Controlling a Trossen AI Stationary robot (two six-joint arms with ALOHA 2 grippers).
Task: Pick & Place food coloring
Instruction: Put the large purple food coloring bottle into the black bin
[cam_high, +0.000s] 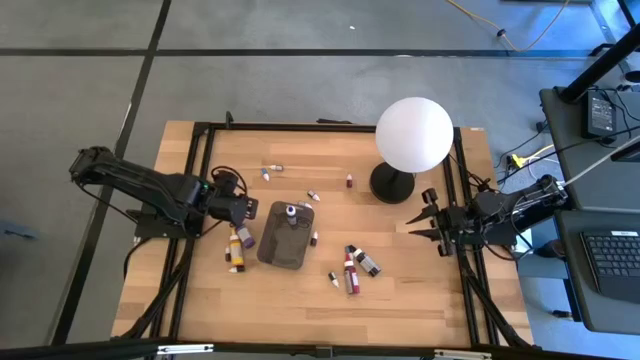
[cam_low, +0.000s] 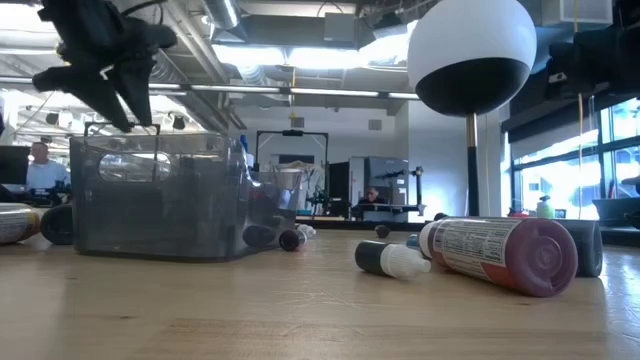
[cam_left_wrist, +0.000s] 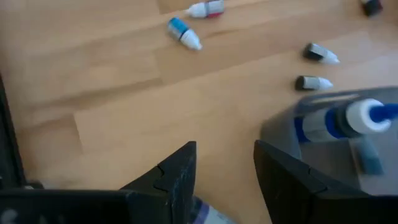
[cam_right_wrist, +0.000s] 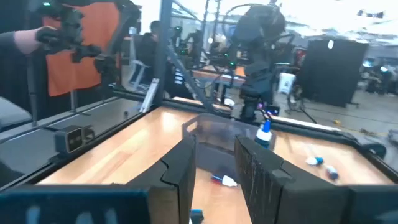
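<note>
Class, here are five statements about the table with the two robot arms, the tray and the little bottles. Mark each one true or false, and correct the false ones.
1. One bottle lies inside the grey tray. True.
2. The globe lamp stands on the side of the right arm. True.
3. All the bottles are already in the tray. False: most lie on the wooden table.
4. The left gripper is beside the tray. True.
5. The right gripper holds a red bottle. False: there is nothing between its fingers.
</note>
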